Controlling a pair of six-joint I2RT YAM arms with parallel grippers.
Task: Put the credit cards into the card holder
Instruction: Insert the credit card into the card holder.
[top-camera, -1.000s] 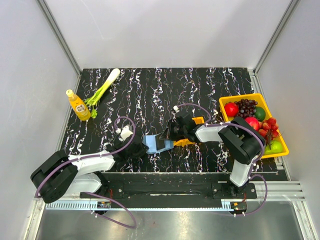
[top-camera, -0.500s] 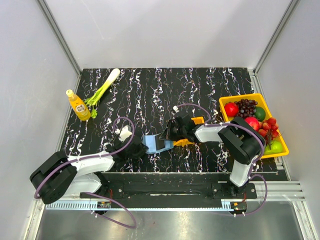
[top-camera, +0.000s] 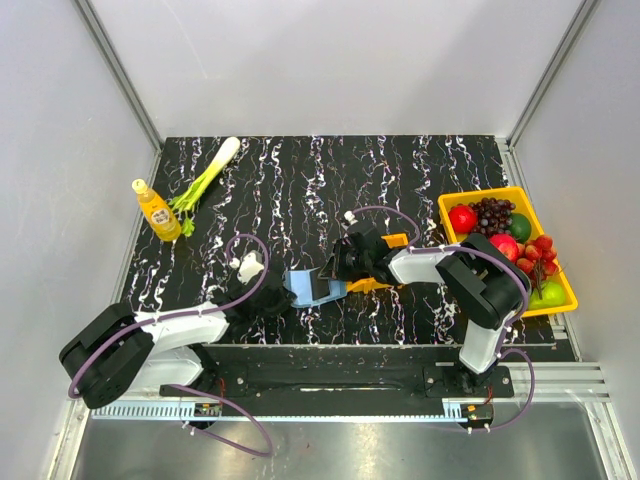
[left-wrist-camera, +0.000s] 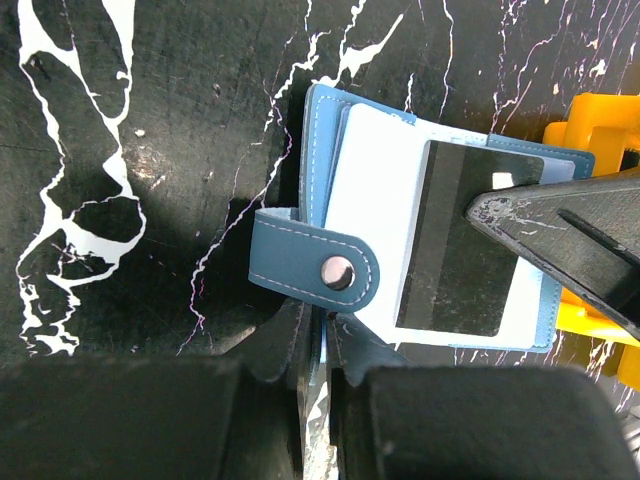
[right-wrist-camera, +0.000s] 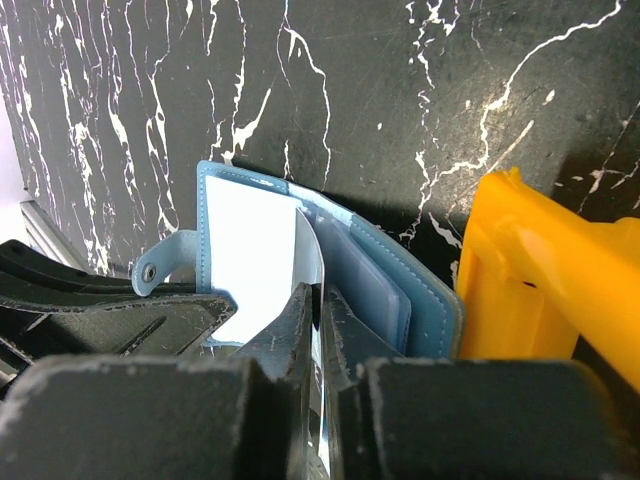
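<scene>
Right gripper (right-wrist-camera: 318, 300) nipped on dark credit card (left-wrist-camera: 465, 250), laid over pale inside of card holder (left-wrist-camera: 318, 150) | left gripper (left-wrist-camera: 318, 335) clamped on card holder near edge | orange tray (left-wrist-camera: 600, 130) just beside card holder, opposite side | advice: hold card flat, feed squarely into pocket

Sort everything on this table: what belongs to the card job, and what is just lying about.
For the job: flat blue wallet-like card holder; dark rectangular credit card.
Lying about: small orange plastic tray; yellow plastic bin of fruit; orange juice bottle; green-and-white leek.
</scene>
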